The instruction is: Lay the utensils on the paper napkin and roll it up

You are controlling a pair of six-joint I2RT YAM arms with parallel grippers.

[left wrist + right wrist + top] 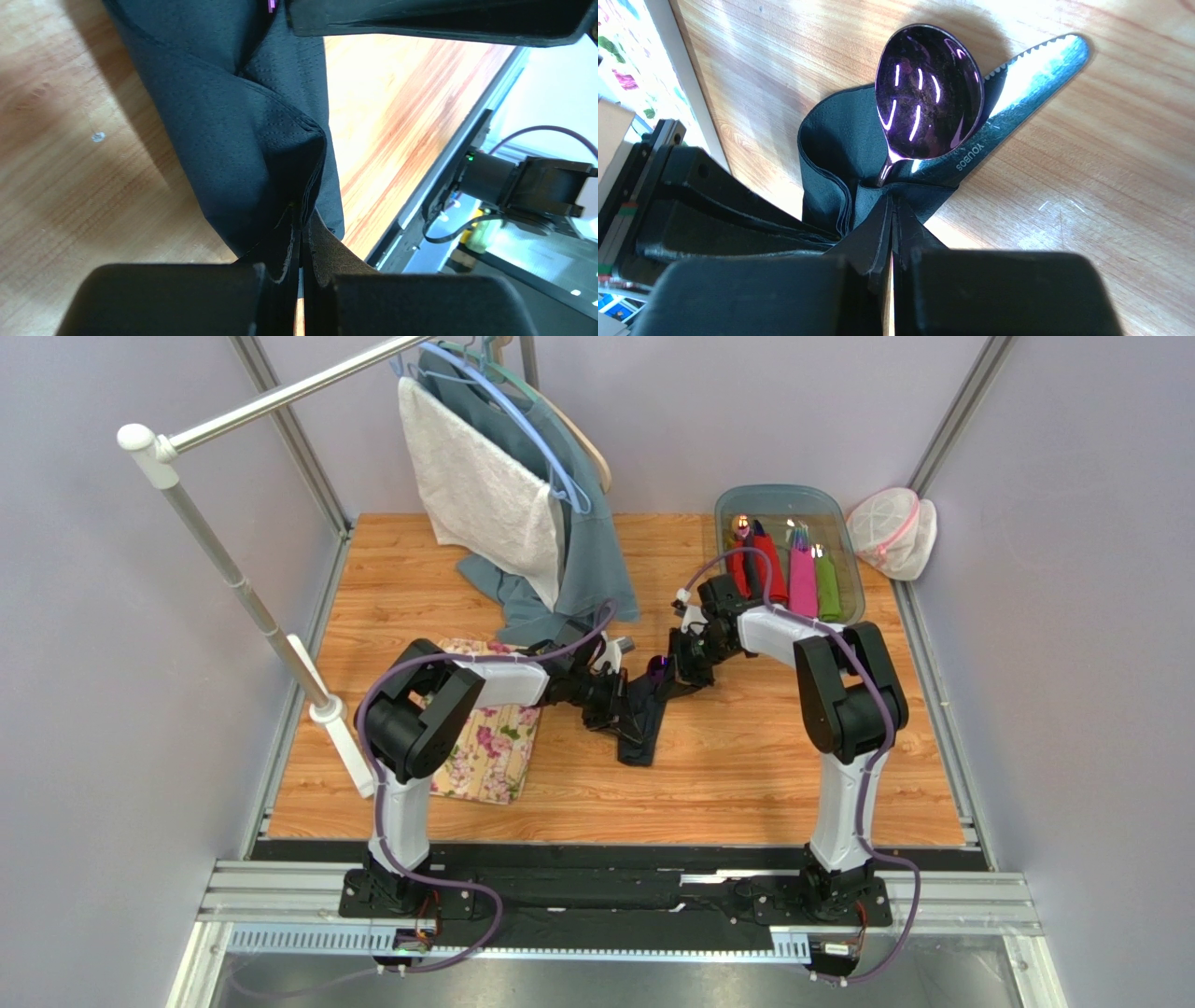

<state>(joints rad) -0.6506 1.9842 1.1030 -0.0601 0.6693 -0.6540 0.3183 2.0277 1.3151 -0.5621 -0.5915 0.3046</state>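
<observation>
The paper napkin (641, 720) lies on the desk (786, 773), partly wrapped around the purple spoon (927, 91) and serrated knife (1027, 82). Both your left and right jaws pinch its folds shut. You're mid-roll, I'd judge; next, turn it evenly, keeping the utensils tucked.

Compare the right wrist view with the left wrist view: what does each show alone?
Right wrist only: the spoon bowl and serrated knife poking from the fold. Left wrist only: the table's edge rail and a black motor unit beyond it. Both: the paper napkin, pinched by the right gripper in one and the left gripper in the other, over the wood tabletop.
</observation>
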